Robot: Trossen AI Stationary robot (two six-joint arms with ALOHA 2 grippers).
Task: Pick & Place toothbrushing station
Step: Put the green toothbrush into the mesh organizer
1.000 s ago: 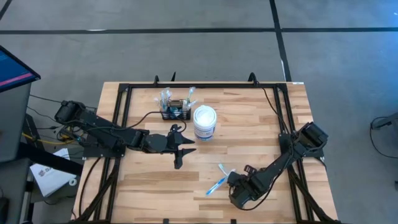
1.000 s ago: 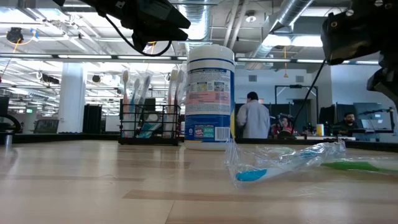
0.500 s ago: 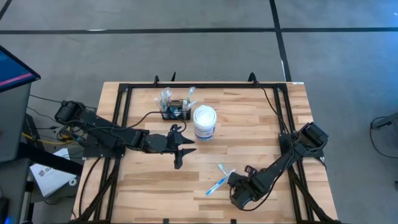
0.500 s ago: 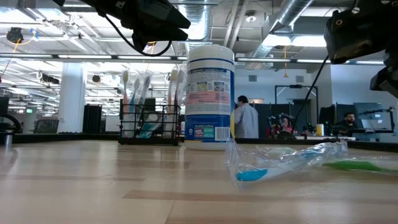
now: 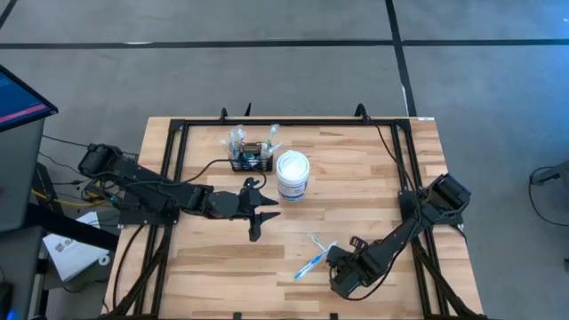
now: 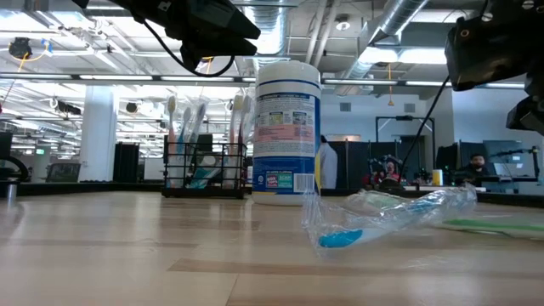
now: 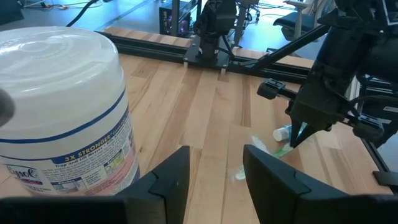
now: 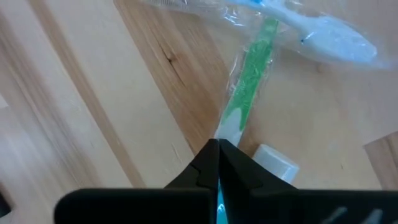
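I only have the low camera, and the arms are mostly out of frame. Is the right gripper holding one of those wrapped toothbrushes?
Observer: Yes. Its wrist camera shows the right gripper shut on the end of the green toothbrush, which is in a clear wrapper.
Operator: And the left arm?
Observer: The left gripper is open and empty, close beside the white tub.
Operator: Is the toothbrushing station level with the tub?
Observer: No. From above, the toothbrushing station stands left of the tub and nearer the table's far edge.
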